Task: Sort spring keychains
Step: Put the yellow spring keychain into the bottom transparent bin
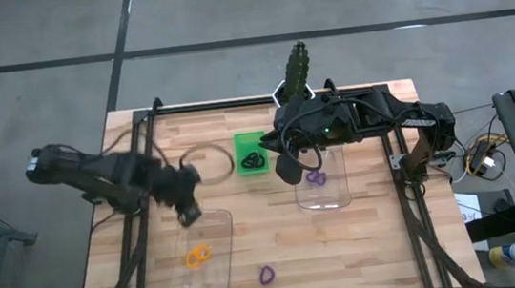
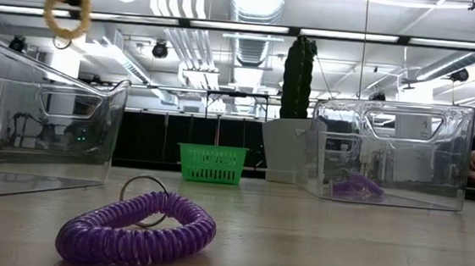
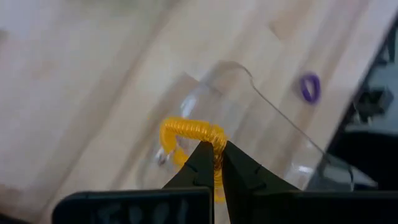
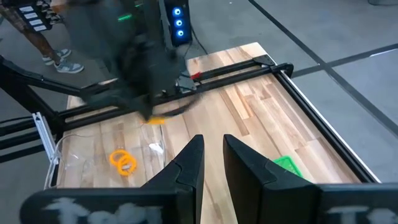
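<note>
My left gripper (image 1: 188, 212) hangs above the left clear box (image 1: 202, 255), shut on an orange spring keychain (image 2: 67, 13). Two more orange keychains lie on that box's floor. One purple keychain (image 1: 267, 275) lies flat on the table near the near edge, large in the low view (image 2: 137, 227). Two more purple ones lie in the right clear box (image 1: 324, 183). Black keychains (image 1: 254, 161) lie in the green tray (image 1: 240, 146). My right gripper (image 4: 213, 146) is open, holds nothing, and hovers by the right box's far left corner. My left gripper pinches the orange keychain's coil (image 3: 210, 135) between its two fingers (image 3: 200, 163), coming from above and pointing down. The ring is lifted clear and hangs below the fingers (image 2: 66, 18), high over the left clear box.
Black frame rails (image 1: 136, 224) run along the table's left and right sides and far edge. Bare wood lies between the two boxes and along the near edge. A potted cactus (image 1: 297, 68) stands at the far edge.
</note>
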